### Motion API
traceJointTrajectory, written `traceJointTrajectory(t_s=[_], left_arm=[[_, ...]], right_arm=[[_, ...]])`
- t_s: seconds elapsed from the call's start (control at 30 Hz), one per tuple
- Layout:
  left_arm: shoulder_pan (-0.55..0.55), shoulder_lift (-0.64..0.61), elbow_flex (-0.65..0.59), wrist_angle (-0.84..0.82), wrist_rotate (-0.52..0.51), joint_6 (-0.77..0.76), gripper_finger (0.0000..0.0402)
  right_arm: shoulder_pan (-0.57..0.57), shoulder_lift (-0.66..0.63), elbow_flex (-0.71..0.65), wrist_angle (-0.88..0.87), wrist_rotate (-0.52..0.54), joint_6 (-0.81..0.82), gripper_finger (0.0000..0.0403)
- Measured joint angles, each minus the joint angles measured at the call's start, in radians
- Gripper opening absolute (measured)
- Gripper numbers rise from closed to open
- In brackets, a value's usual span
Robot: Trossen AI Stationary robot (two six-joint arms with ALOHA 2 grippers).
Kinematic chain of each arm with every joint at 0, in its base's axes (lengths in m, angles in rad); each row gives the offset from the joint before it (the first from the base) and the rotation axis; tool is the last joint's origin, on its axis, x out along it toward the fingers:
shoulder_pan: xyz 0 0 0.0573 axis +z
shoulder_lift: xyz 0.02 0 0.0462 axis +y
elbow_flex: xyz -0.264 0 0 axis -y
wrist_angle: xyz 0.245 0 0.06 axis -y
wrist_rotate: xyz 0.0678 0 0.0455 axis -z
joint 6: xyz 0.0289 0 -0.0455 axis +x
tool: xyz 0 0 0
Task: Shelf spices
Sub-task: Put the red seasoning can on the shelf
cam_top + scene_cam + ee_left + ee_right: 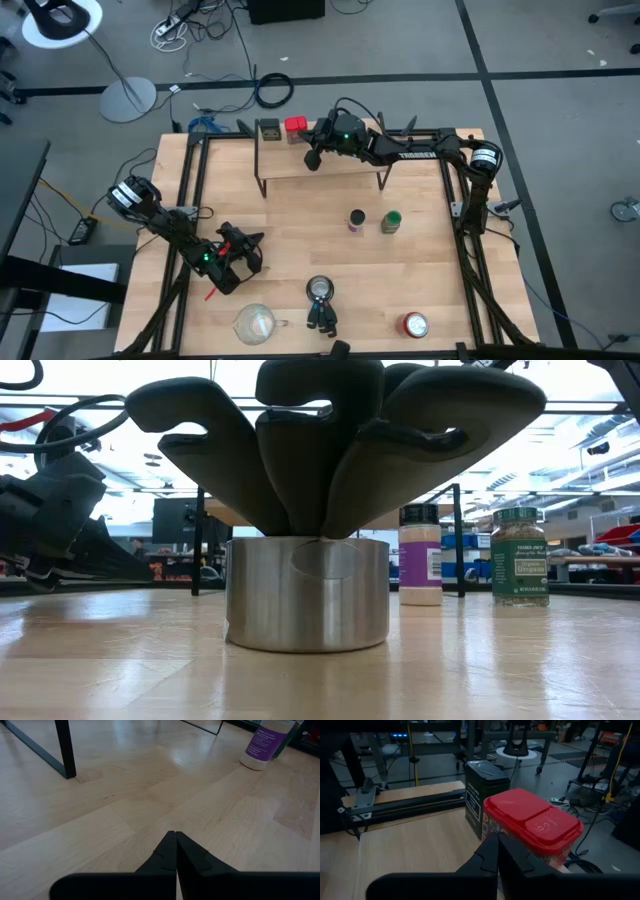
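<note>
We see both tins on the shelf (pixel 320 162) at its far left end: the olive tin (pixel 268 129) at the corner, the red tin (pixel 295 126) just beside it. Our right gripper (pixel 313 158) hovers by them, fingers pressed together and empty. A sideways swing could knock the red tin off. The purple jar (pixel 356 220) and green jar (pixel 391 221) wait mid-bench; our left gripper (pixel 250 240), shut, rests near the bench's left edge.

purple-labelled jar (pixel 265 744) cut off at left wrist frame edge, red tin (pixel 532 826) partly hidden behind right hand (pixel 497 851)
</note>
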Motion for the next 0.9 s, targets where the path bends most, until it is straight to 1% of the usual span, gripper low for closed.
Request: traceJointTrajectory(t_s=[0.33,0.47,0.57,0.63,0.77,0.9], left_arm=[[0.0,0.0,0.0,-0.001,0.0,0.0,0.0004],[0.0,0.0,0.0,-0.002,0.0,0.0,0.0004],[0.0,0.0,0.0,-0.003,0.0,0.0,0.0004],[0.0,0.0,0.0,-0.003,0.0,0.0,0.0004],[0.0,0.0,0.0,-0.004,-0.002,0.0,0.0004],[0.0,0.0,0.0,-0.001,-0.004,0.0,0.0004]], right_arm=[[0.006,0.0,0.0,-0.005,-0.011,0.001,0.0005],[0.035,0.0,-0.001,0.004,-0.044,0.003,0.0004],[0.058,0.0,-0.001,0.046,-0.07,-0.008,0.0005],[0.069,0.0,-0.001,0.062,-0.071,-0.028,0.0006],[0.05,0.0,-0.001,0.062,-0.065,-0.025,0.0005],[0.016,0.0,-0.001,0.007,-0.058,0.002,0.0002]])
